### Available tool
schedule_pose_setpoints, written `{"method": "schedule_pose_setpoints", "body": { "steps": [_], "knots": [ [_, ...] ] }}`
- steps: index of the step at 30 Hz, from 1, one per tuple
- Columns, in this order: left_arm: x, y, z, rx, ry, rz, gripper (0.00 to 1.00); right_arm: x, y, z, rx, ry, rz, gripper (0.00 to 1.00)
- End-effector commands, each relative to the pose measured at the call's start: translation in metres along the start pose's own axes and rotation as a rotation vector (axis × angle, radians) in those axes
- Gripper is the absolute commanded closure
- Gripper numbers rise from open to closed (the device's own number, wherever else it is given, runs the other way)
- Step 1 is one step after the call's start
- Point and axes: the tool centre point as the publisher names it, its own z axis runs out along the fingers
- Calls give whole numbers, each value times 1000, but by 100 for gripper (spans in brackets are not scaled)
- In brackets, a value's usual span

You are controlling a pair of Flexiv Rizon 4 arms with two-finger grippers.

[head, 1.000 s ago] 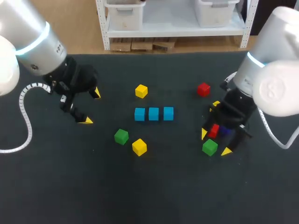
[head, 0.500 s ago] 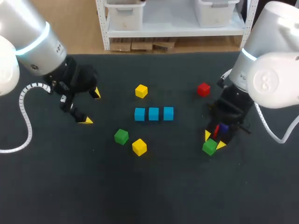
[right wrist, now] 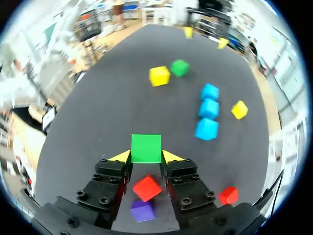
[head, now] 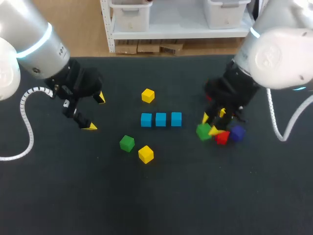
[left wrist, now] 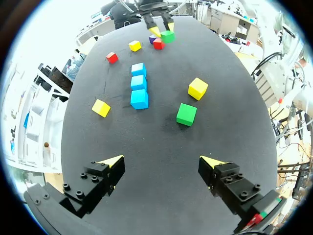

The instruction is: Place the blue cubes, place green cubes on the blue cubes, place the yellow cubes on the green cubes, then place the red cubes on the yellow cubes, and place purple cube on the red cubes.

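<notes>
Sharp-edged green cube (head: 203, 131) nearer blue cubes (head: 161, 119)

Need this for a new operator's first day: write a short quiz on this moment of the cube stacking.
1. True or false: the left tool is shut on a yellow cube.
2. What colour is the held cube in the right tool? A red, B green, C purple.
3. Fill in: the row of blue cubes at mid-table has ___ cubes.

Key: 1 false, it is open and holds nothing; 2 B; 3 three.
</notes>
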Motion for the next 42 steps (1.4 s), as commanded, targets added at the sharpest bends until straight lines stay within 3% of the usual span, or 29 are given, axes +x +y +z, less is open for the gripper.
{"method": "schedule_pose_setpoints", "body": {
  "steps": [1,8,16,30,42],
  "knots": [
    [2,0,0,-2,-5,4,0,-16,-17,1,102,28,191,100],
    [2,0,0,-2,-5,4,0,-38,-46,9,155,35,286,100],
    [2,0,0,-2,-5,4,0,-50,-66,21,143,45,339,100],
    [2,0,0,-2,-5,4,0,-48,-91,27,149,82,366,100],
    [2,0,0,-2,-5,4,0,-50,-95,41,142,80,366,100]
  ]
}}
